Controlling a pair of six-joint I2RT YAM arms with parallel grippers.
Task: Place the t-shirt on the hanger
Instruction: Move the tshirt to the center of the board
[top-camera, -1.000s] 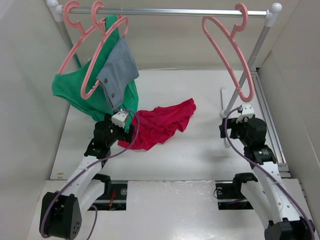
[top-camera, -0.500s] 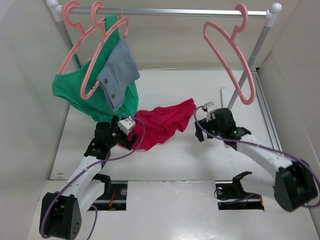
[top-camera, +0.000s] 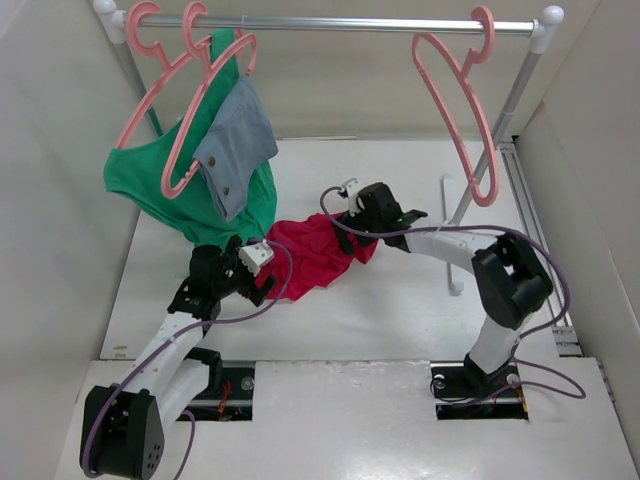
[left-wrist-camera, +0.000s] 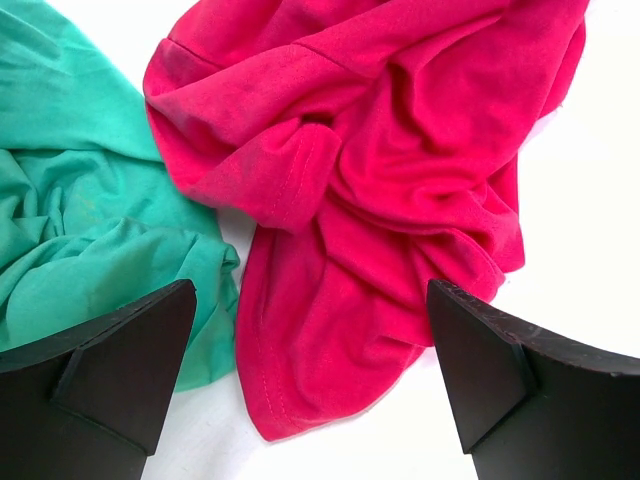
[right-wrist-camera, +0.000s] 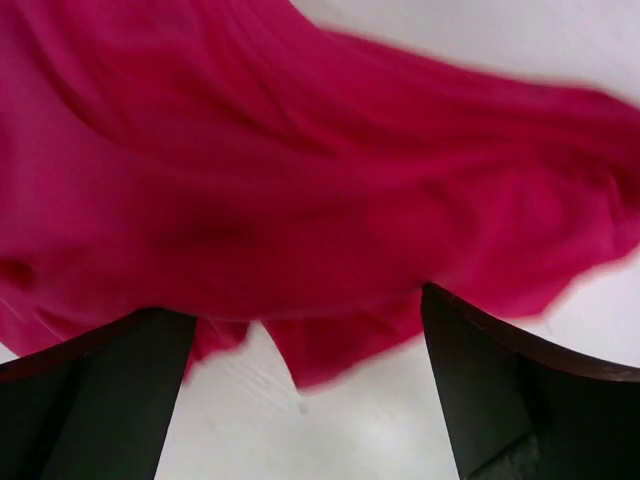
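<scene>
The crimson t-shirt (top-camera: 318, 255) lies crumpled on the white table. It fills the left wrist view (left-wrist-camera: 380, 200) and the right wrist view (right-wrist-camera: 300, 170). The empty pink hanger (top-camera: 458, 110) hangs at the right end of the rail. My left gripper (top-camera: 262, 272) is open just short of the shirt's near-left hem, jaws wide on either side of it (left-wrist-camera: 312, 385). My right gripper (top-camera: 350, 212) is open over the shirt's far-right edge, its jaws wide apart (right-wrist-camera: 305, 400), holding nothing.
A green garment (top-camera: 160, 185) and a grey-blue garment (top-camera: 238, 140) hang on two pink hangers (top-camera: 165, 100) at the left of the metal rail (top-camera: 340, 22). The green cloth lies against the shirt's left side (left-wrist-camera: 90, 220). The rail's right leg (top-camera: 500, 130) slants down to the table.
My right arm has swung left from the right side of the table and now reaches over the shirt's far edge. My left gripper has edged slightly back towards the near side.
</scene>
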